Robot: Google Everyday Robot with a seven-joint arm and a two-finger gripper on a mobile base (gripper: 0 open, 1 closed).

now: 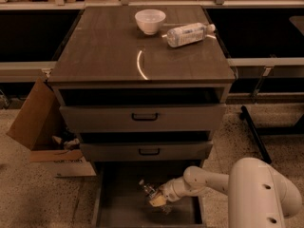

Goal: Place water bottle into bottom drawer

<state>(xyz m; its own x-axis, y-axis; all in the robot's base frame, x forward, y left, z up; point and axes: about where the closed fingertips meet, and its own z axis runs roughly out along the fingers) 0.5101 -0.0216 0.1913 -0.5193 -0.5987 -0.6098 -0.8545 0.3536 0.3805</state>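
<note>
The bottom drawer of the grey-brown cabinet is pulled out, a plain dark tray at floor level. My gripper reaches into it from the right on a white arm. It is opening at the water bottle, a small clear bottle tilted, with its cap end pointing up and to the left. The bottle is inside the drawer, low over its floor. Whether it touches the floor cannot be told.
On the cabinet top stand a white bowl and a lying bottle with a wide pale label. Two drawers with dark handles sit above the open one. A cardboard box stands at the left. My white base is at the lower right.
</note>
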